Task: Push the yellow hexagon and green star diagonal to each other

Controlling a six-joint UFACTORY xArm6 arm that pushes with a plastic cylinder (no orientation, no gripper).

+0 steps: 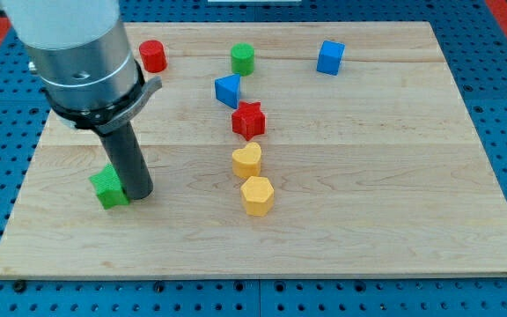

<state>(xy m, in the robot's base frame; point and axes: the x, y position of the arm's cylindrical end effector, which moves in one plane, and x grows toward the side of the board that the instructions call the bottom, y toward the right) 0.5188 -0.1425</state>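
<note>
— Where's the arm?
— Upright at the view's left, my tip (137, 195) touching the green star (108, 187) — no jaws, just rod.
— The yellow hexagon (257, 195)?
— Mid-board, well apart.

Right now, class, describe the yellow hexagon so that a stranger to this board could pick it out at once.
Start at the wooden board and find the column of blocks near its middle. Follow it down past the red star to the two yellow blocks at its foot. The yellow hexagon is the lower one, flat-sided, while the yellow heart above it is rounded.
</note>
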